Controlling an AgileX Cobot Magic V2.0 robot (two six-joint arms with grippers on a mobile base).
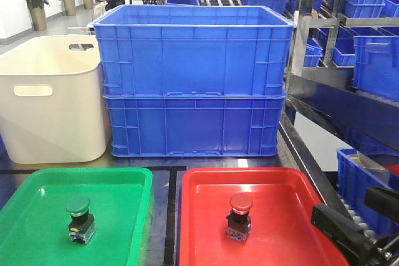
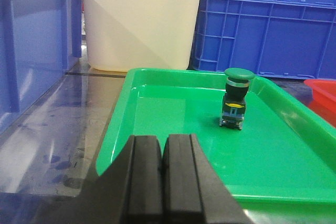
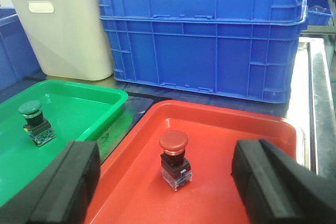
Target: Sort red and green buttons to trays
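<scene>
Green button stands upright inside the green tray; red button upright inside the red tray. Left claw pressed together, empty; right claw spread wide high up to the near right of the red button — well clear of it.

Green button upright in green tray; red button upright in red tray.

We are seeing two trays lying side by side, the left tray at nine o'clock of the right tray, one button standing in each, stacked crates sitting at twelve o'clock.
</scene>
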